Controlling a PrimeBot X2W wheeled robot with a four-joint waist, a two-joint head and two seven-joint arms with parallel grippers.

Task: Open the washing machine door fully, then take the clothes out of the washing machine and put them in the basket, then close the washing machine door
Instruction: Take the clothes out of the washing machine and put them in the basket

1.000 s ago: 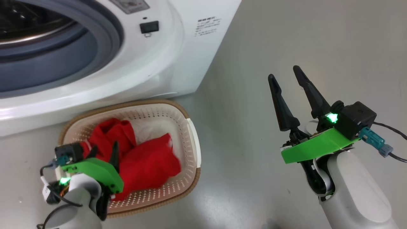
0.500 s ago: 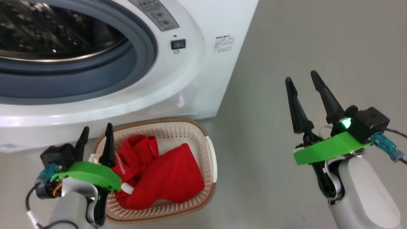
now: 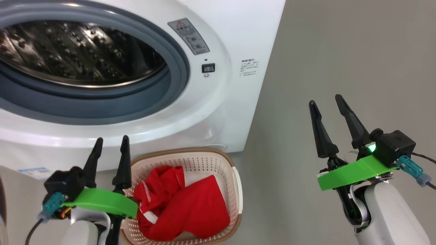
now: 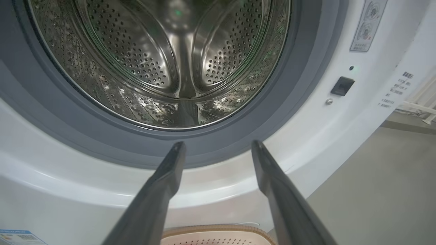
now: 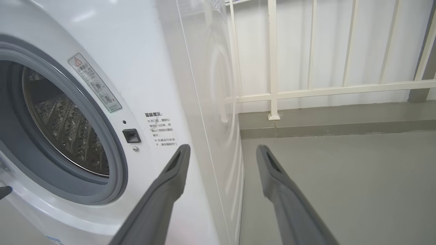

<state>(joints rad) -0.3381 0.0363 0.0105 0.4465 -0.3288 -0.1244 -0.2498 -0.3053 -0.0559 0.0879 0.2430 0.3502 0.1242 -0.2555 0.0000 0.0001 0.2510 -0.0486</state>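
Observation:
The washing machine (image 3: 211, 112) stands with its mouth uncovered, showing the grey gasket and a bare steel drum (image 4: 177, 68). The washing machine door just shows at the left edge of the head view. The basket (image 3: 235, 177) sits on the floor against the machine's front, with the red clothes (image 3: 190, 211) heaped inside. My left gripper (image 3: 112, 139) is open and empty just left of the basket, fingers pointing at the machine's lower front (image 4: 218, 144). My right gripper (image 3: 325, 99) hangs open and empty over the floor, well right of the basket, facing the machine's right front corner (image 5: 222, 148).
Grey floor (image 3: 340, 51) stretches to the right of the machine. A white railing (image 5: 272, 68) on a low kerb runs behind it. A door latch socket (image 3: 208, 68) sits right of the opening. A dark curved sliver (image 3: 2, 211) shows at the left edge.
The head view has tilted up, showing more of the drum. My left gripper rose from over the clothes in the basket to beside its left rim, empty. The clothes stay in the basket.

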